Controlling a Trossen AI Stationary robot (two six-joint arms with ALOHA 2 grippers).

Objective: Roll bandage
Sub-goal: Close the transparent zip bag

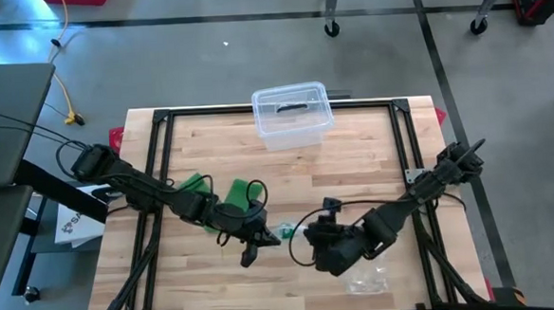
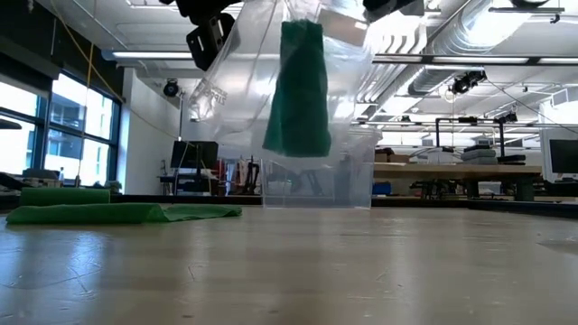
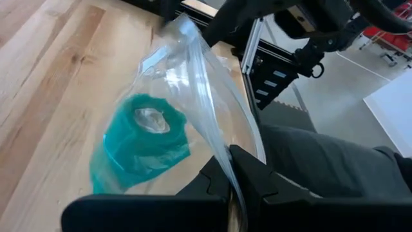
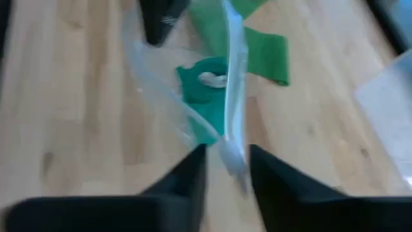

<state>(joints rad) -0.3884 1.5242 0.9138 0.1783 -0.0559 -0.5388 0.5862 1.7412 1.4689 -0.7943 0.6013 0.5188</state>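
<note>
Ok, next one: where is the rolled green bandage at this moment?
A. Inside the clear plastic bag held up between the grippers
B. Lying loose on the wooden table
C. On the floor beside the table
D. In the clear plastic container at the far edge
A: the rolled green bandage sits inside the clear plastic bag, which hangs above the table in the low view.
</note>
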